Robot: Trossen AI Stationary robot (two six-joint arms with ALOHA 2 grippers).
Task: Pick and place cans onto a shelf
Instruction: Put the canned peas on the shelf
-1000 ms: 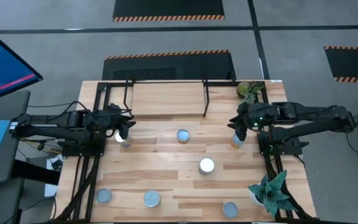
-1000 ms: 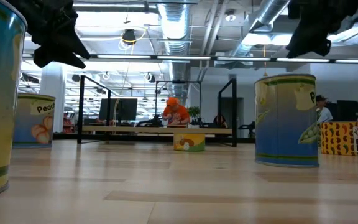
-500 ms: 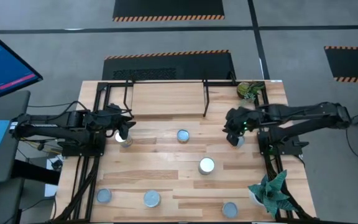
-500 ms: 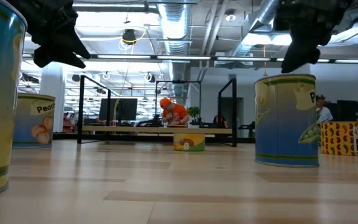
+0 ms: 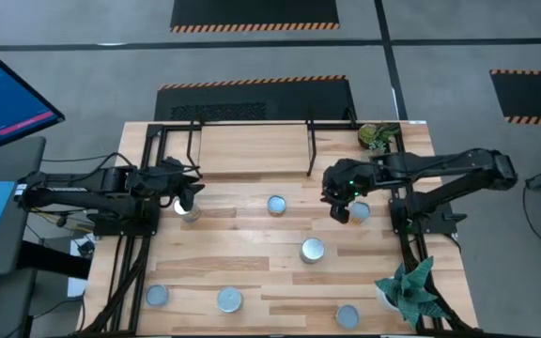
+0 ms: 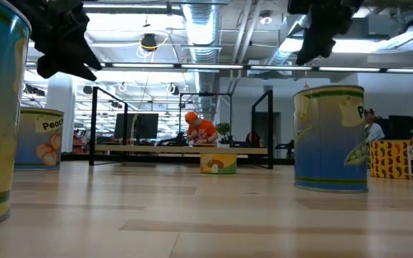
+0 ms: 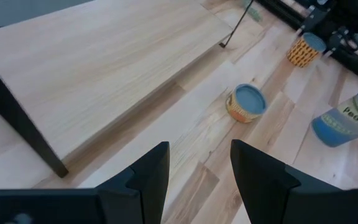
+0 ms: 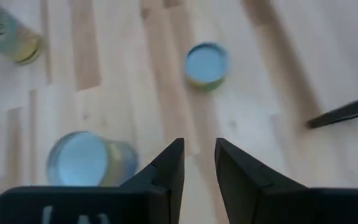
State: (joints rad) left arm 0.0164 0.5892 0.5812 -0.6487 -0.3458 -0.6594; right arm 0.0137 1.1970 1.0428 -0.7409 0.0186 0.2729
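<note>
Seven cans stand upright on the table. One (image 5: 276, 205) is at mid table, one (image 5: 313, 249) nearer, an orange-labelled one (image 5: 359, 212) to the right, one (image 5: 187, 212) to the left, and three along the near edge (image 5: 229, 300). The shelf (image 5: 252, 145), a wooden board on black rods, stands at the far edge with nothing on it. My right gripper (image 5: 340, 208) hovers just left of the orange-labelled can, open and empty (image 8: 199, 168). My left gripper (image 5: 191, 198) hovers over the left can, open and empty (image 7: 201, 171).
A potted plant (image 5: 378, 137) stands at the far right corner and another (image 5: 407, 286) at the near right. Black arm-mount frames run along both side edges (image 5: 409, 221). People are in the room beyond the table (image 6: 201, 130).
My right gripper has gone toward the table's left edge, from above the orange-labelled can to a spot beside it on its left. That can stands where it was.
</note>
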